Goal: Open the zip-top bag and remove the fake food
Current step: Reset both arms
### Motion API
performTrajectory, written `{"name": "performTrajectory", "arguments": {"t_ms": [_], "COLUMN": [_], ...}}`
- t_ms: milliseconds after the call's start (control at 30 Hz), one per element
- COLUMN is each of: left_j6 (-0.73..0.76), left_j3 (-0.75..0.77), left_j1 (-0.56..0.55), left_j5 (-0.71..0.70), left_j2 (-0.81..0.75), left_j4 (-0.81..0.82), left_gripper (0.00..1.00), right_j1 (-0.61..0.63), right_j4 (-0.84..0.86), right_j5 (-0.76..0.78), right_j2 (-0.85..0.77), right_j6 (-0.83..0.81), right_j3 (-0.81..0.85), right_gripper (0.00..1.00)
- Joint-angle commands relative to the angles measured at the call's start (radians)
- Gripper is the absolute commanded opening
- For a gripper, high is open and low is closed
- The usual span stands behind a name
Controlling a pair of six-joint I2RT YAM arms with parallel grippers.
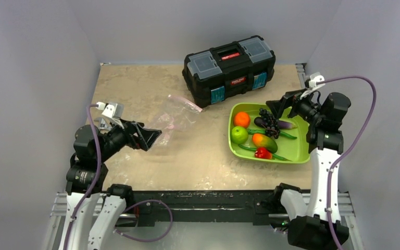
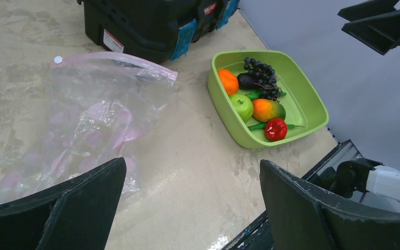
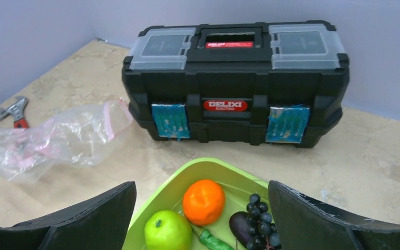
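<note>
Since the zip-top bag (image 2: 88, 114) lies slack and flat on the desk (image 1: 198, 161) with nothing solid showing inside it, and the fake food (image 1: 260, 136) is heaped in the green tray (image 1: 298, 140), I'd judge the removal done, with at most a pull-back of the arms left. The left gripper (image 1: 153, 138) hangs with its jaws spread wide and empty. The bag sits just ahead of and below them, its pink zip strip toward the black toolbox (image 1: 229, 67). The right gripper (image 1: 277, 108) hovers over the tray's far end, jaws likewise spread and holding nothing, with the orange, apple and grapes beneath. Any next move calls merely for lifting both arms away without snagging the film.
</note>
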Motion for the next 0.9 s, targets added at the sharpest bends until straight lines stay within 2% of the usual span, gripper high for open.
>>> {"name": "performTrajectory", "arguments": {"t_ms": [0, 167, 533, 867], "left_j6": [0.096, 0.174, 0.193, 0.174], "left_j3": [-0.055, -0.175, -0.162, -0.163], "left_j1": [0.008, 0.006, 0.006, 0.006], "left_j5": [-0.065, -0.133, -0.166, -0.181], "left_j2": [-0.015, -0.092, -0.062, -0.073], "left_j4": [0.021, 0.063, 0.053, 0.050], "left_gripper": [1.00, 1.00, 1.00, 1.00], "right_j1": [-0.006, -0.006, -0.028, -0.039], "right_j4": [0.080, 0.100, 0.106, 0.113], "right_j5": [-0.149, -0.155, 0.053, -0.090], "right_j2": [-0.053, -0.044, -0.031, -0.002], "right_j6": [-0.041, -0.022, 0.111, 0.096], "right_j3": [-0.080, -0.113, -0.072, -0.085], "right_gripper": [0.99, 0.99, 0.99, 0.99]}}
